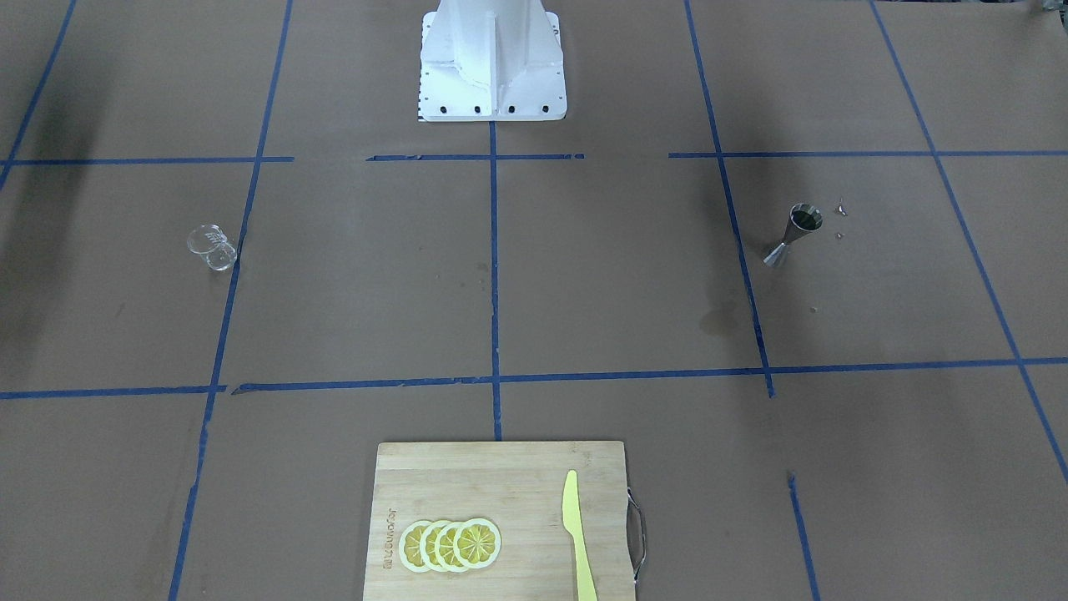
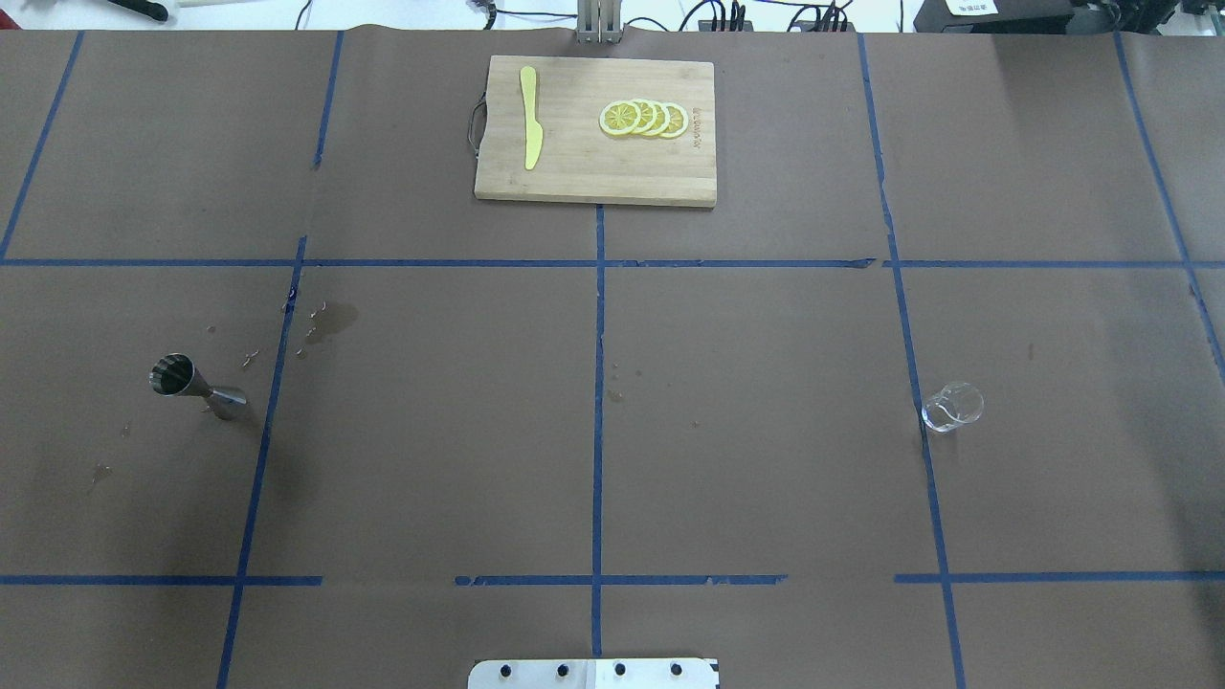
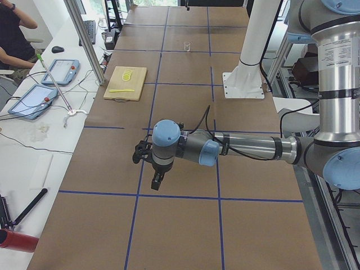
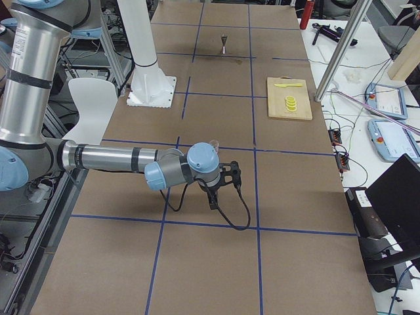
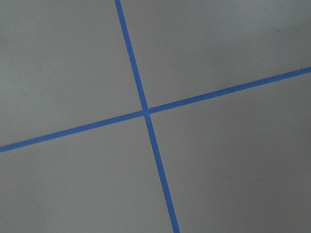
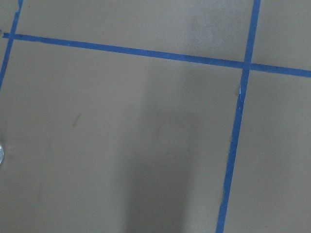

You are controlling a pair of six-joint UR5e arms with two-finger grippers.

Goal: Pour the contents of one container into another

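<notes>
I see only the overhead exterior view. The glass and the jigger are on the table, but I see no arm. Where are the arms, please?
Observer: The left arm stretches low near the end of the table on the robot's left; the left gripper points down.
Operator: And the right one?
Observer: The right arm does likewise near the opposite end, with the right gripper pointing down.
Operator: Is the jigger upright?
Observer: Yes, the jigger stands upright in the exterior right view.

place: robotics lab | blue-taped grid table (image 2: 431, 431) | teach pendant (image 3: 58, 72) | aluminium frame post (image 3: 84, 39)
</notes>
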